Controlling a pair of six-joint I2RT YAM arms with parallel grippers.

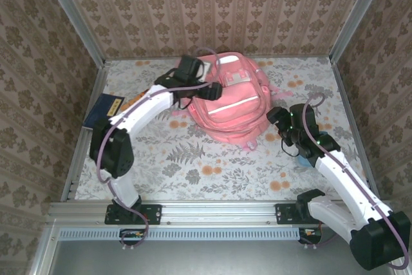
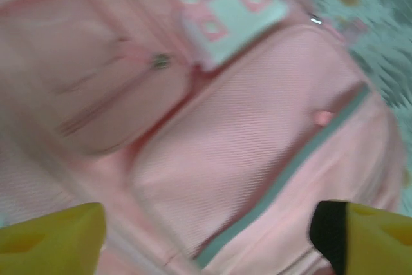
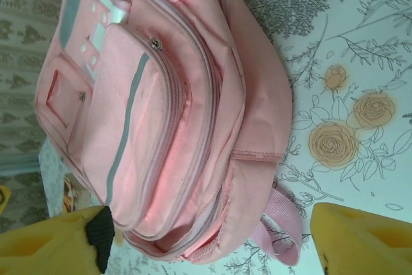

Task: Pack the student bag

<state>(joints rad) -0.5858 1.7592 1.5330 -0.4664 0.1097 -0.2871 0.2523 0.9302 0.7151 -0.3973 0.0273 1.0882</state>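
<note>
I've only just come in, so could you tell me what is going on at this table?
Two robot arms are tending a pink backpack on the flowered table. The left hand hangs open over its front pockets; the right hand is open beside it, holding nothing. A dark book lies at the table's left edge.

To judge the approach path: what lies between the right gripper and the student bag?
Between right gripper and student bag: bare floral table cover, in the top view.
</note>
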